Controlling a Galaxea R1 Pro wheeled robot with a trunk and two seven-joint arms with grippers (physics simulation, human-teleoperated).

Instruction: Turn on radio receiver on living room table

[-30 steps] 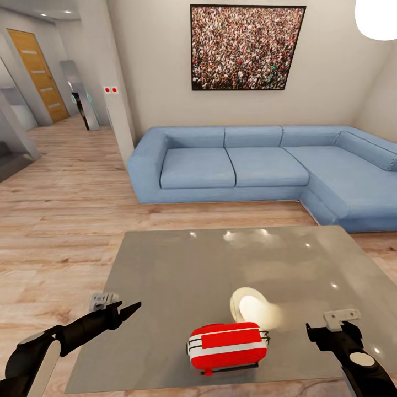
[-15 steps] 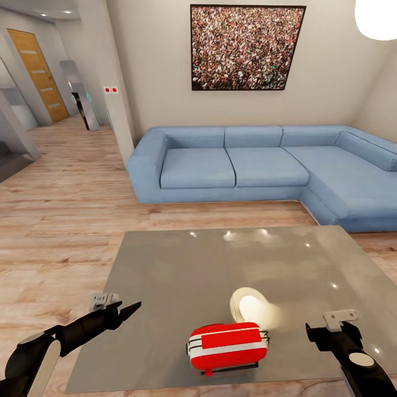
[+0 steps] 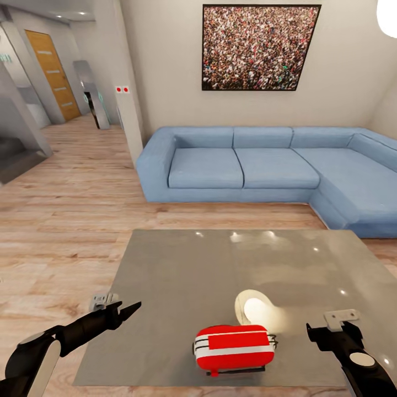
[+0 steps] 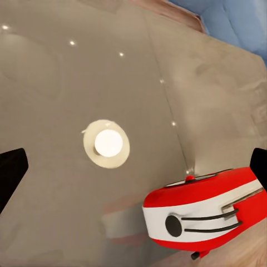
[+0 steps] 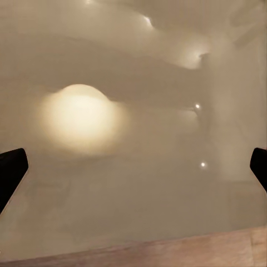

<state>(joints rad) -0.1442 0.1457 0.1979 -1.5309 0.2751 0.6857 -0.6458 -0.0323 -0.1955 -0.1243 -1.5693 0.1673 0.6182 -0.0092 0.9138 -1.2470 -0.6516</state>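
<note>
The whole head view is shifting sideways against a moment ago, so the camera, not the furniture, is moving, lining the robot up with the small rounded red radio with white trim (image 3: 235, 348). It is sitting on the glossy grey low table (image 3: 182, 264), near its front edge. The left gripper (image 3: 122, 312) and right gripper (image 3: 325, 331) are hanging either side of the radio, fingers spread apart, touching nothing.

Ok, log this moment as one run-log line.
phase: approach | radio receiver: on table, near edge, untouched | left pincer: open, left of radio | right pincer: open, right of radio | sofa: beyond table
</note>
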